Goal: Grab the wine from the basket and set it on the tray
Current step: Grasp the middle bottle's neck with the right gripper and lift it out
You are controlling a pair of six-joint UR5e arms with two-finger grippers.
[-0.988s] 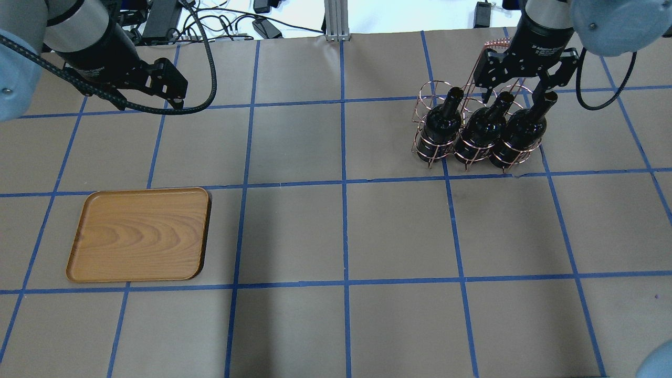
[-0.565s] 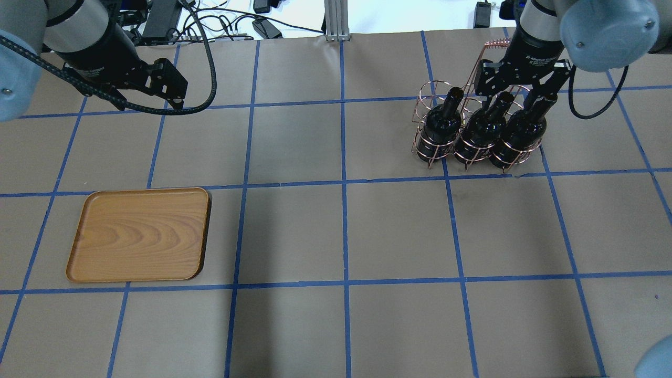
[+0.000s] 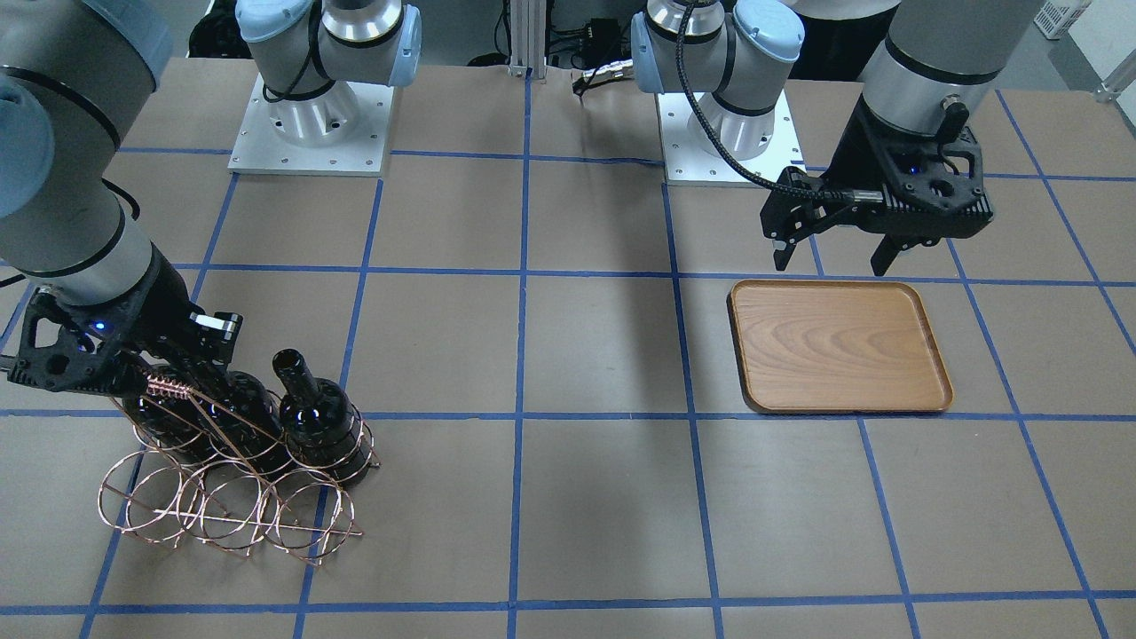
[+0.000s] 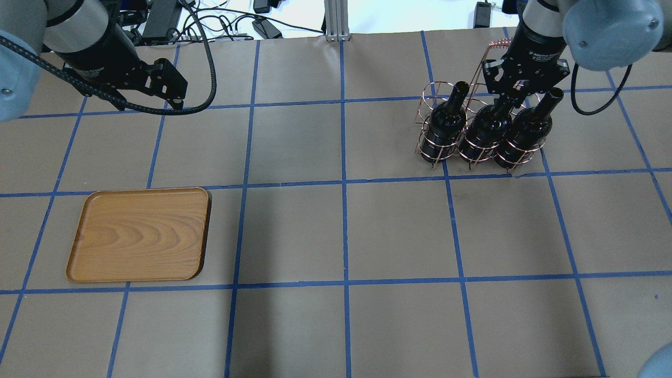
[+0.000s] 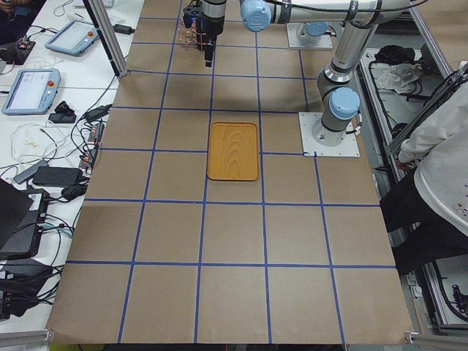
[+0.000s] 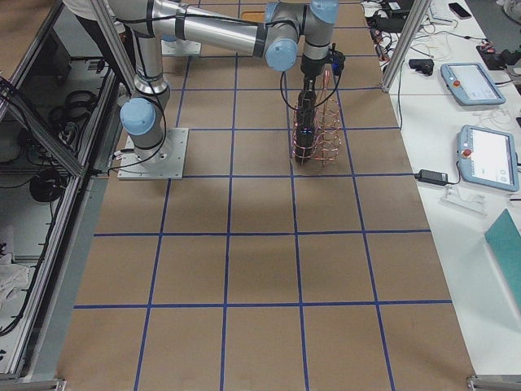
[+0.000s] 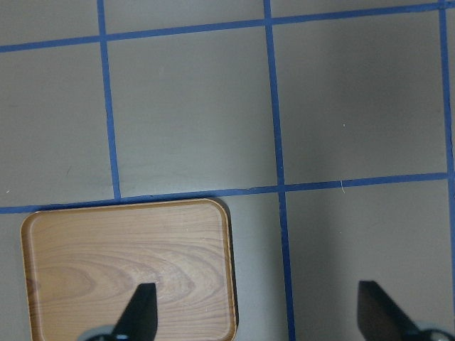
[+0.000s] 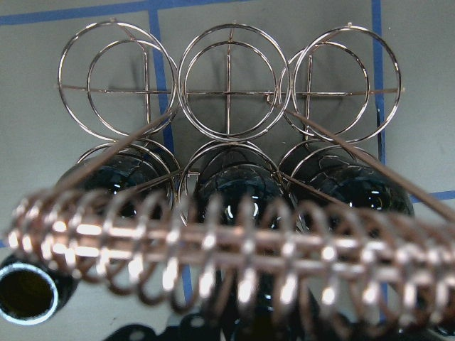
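Three black wine bottles stand in the copper wire basket (image 4: 436,86) at the far right: left (image 4: 443,123), middle (image 4: 485,128), right (image 4: 525,131). My right gripper (image 4: 512,97) is down over them, shut on the middle bottle's neck, which its fingers hide. In the front view the gripper (image 3: 133,355) sits just behind the basket's coil handle (image 3: 169,387). The right wrist view shows the coil handle (image 8: 234,249) close up. The wooden tray (image 4: 139,233) lies at the near left. My left gripper (image 4: 173,97) is open and empty and hovers beyond the tray (image 7: 106,270).
Blue tape lines grid the brown table. The two arm bases (image 3: 311,124) stand at the robot's side. Cables and boxes (image 4: 231,23) lie past the far edge. A person (image 5: 439,153) stands by the table's side.
My right gripper's fingers have closed from wide open onto the middle bottle's neck. The basket and bottles shifted slightly. The left arm and the tray have not moved.
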